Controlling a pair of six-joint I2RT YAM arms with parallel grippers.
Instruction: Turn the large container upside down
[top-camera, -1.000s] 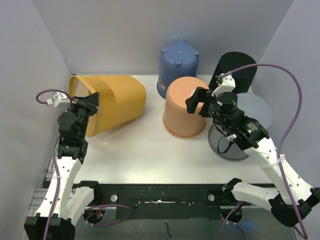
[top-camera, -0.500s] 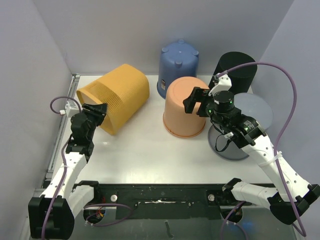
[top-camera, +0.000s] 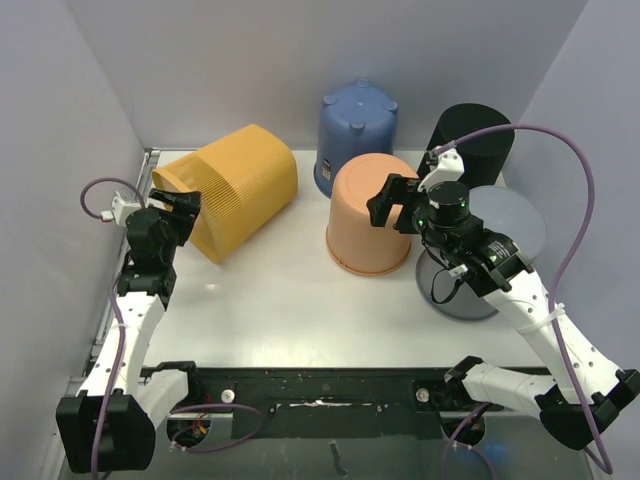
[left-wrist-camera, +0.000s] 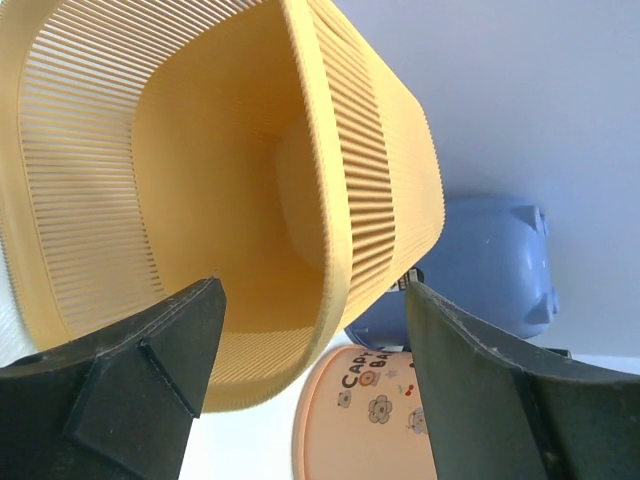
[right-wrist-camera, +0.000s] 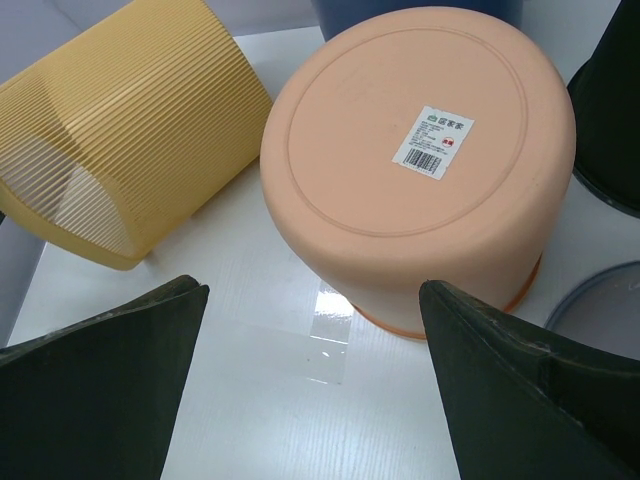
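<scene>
Two risks stood out. The large container (top-camera: 240, 185) lay on its side at the upper left of the top view, neither upright nor inverted. My left gripper (top-camera: 175, 207) had its jaws spread and released at the rim, clamping nothing. With nothing restraining it, I judged that the rounded, ribbed body might rock or roll along the surface (top-camera: 290, 300). It could have gone toward the orange bucket (top-camera: 370, 215) at centre, or settled mouth-up instead of mouth-down. The other risk was the next contact. A push low on the rim would probably have slid it toward the back wall rather than tipping it over. A pinch on so thin a slatted wall might also have slipped off. My right gripper (top-camera: 395, 207) hung open above the orange bucket, holding nothing, too far across the frame to steady anything.

The container itself was a yellow basket with fine vertical slats below the rim and a solid wall nearer the base. It tapered toward its closed base, and its open mouth faced the lower left, straight at my left wrist camera. Its base pointed toward the blue bucket (top-camera: 358, 130) at top centre, close but seemingly apart.
</scene>
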